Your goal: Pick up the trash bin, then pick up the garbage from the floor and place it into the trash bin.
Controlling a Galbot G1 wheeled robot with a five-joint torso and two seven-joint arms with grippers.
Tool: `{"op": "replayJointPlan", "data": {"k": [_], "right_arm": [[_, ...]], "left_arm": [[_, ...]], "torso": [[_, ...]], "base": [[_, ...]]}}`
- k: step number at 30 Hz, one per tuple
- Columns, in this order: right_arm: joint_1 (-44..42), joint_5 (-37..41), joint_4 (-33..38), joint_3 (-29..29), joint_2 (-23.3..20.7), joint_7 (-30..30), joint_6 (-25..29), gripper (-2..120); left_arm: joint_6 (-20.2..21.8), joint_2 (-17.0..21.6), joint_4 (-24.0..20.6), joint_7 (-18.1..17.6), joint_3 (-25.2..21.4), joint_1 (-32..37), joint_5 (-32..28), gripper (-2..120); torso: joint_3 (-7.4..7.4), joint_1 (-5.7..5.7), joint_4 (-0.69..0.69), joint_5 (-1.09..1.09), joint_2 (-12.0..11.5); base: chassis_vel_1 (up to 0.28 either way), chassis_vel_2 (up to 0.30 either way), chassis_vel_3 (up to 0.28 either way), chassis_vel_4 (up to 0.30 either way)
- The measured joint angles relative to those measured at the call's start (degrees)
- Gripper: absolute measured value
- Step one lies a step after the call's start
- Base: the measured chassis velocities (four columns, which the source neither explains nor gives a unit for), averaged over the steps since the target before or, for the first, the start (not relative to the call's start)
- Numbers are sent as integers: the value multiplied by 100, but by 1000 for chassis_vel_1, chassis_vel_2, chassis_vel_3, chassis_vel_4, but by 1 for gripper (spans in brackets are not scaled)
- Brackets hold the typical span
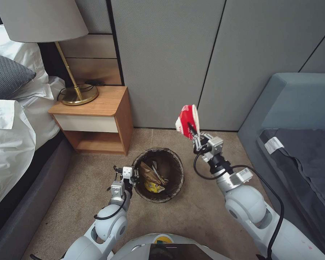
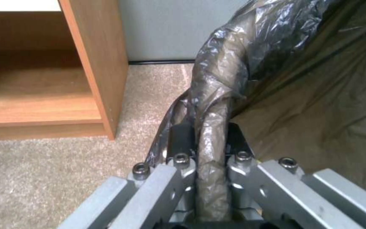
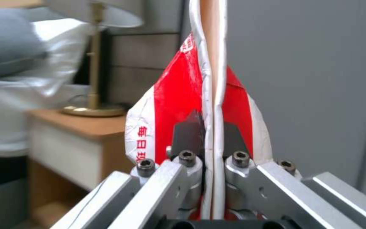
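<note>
The trash bin (image 1: 158, 175), round and lined with a dark bag, stands on the carpet floor (image 1: 191, 216) in front of me, with wrappers and yellow litter inside. My left gripper (image 1: 134, 176) is shut on the bin's left rim; the left wrist view shows the bag-covered rim (image 2: 210, 127) pinched between the fingers (image 2: 181, 140). My right gripper (image 1: 195, 138) is raised above and to the right of the bin, shut on a flattened red-and-white paper cup (image 1: 187, 121). In the right wrist view the cup (image 3: 170, 105) is squeezed flat between the pads (image 3: 187, 133).
A wooden nightstand (image 1: 97, 119) with a brass lamp (image 1: 75, 92) stands just left of the bin, the bed (image 1: 10, 119) beyond it. A grey sofa (image 1: 296, 126) is on the right. A grey panelled wall (image 1: 176, 54) is behind.
</note>
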Motion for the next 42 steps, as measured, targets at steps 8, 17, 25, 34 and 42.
{"op": "replayJointPlan", "data": {"k": [8,17,25,34,42], "right_arm": [[-152,-237,-84,-588,-277,-355,168,0],[-149,-615,-384,-1116,-358,-416,281,0],[97,-901,-907,-1713,-223,-383,332,0],[264,-1148,-1454,-1976,-72,-125,334,16],[243,-1195,-1487,-1974,-74,-40,332,45]], "left_arm": [[1,-18,10,0,0,-44,-10,2],[3,-31,20,0,-21,-63,-20,2],[9,-49,11,-4,-63,-66,-35,2],[12,-75,4,-9,-69,-67,-43,2],[12,-74,3,-10,-73,-64,-44,2]], "torso": [[0,0,0,0,0],[0,0,0,0,0],[0,0,0,0,0],[0,0,0,0,-1],[0,0,0,0,-1]], "base": [[0,0,0,0],[0,0,0,0],[0,0,0,0],[0,0,0,0],[0,0,0,0]]}}
